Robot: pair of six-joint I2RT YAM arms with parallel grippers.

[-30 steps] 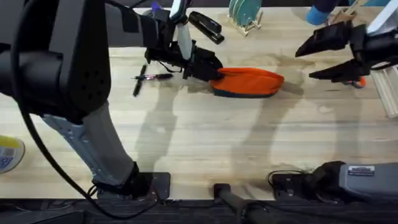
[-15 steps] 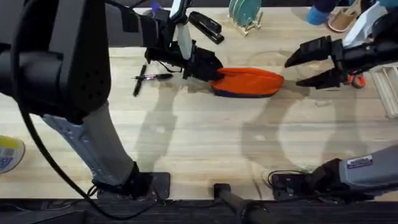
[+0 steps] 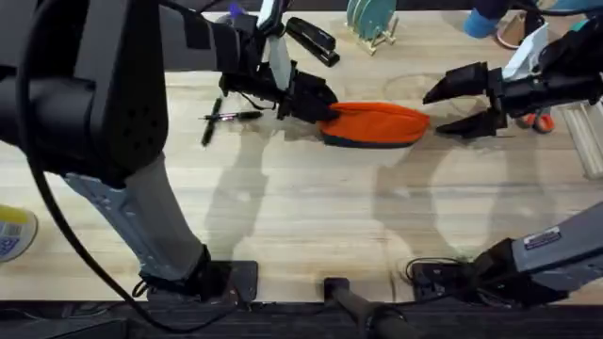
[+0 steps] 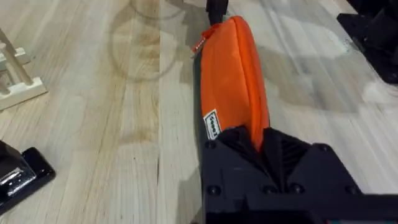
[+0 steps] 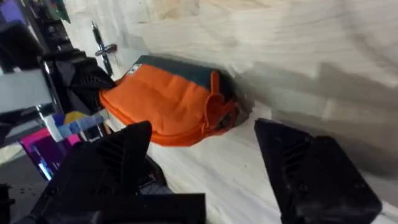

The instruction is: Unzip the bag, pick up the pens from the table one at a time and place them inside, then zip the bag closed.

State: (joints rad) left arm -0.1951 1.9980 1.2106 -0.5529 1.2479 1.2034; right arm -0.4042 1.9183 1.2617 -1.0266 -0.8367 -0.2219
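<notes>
The orange bag (image 3: 375, 123) with its navy bottom edge lies on the table (image 3: 301, 217), zipper along the top. My left gripper (image 3: 317, 104) is shut on the bag's left end; the left wrist view has the bag (image 4: 233, 74) running away from that grip. Open and just off the bag's right end is my right gripper (image 3: 436, 111). In the right wrist view the bag (image 5: 168, 102) and its orange zipper tab (image 5: 217, 112) lie ahead of the spread fingers (image 5: 124, 149). Two black pens (image 3: 231, 116) (image 3: 209, 123) lie left of the bag.
A black stapler (image 3: 311, 40) and a dish rack (image 3: 369, 24) stand behind the bag. Orange-handled scissors (image 3: 539, 121) lie at the far right. A tape roll (image 3: 11, 233) sits at the left front edge.
My right gripper has moved down and slightly left, staying open, to just beside the bag's right end. The left gripper, bag and pens have not moved.
</notes>
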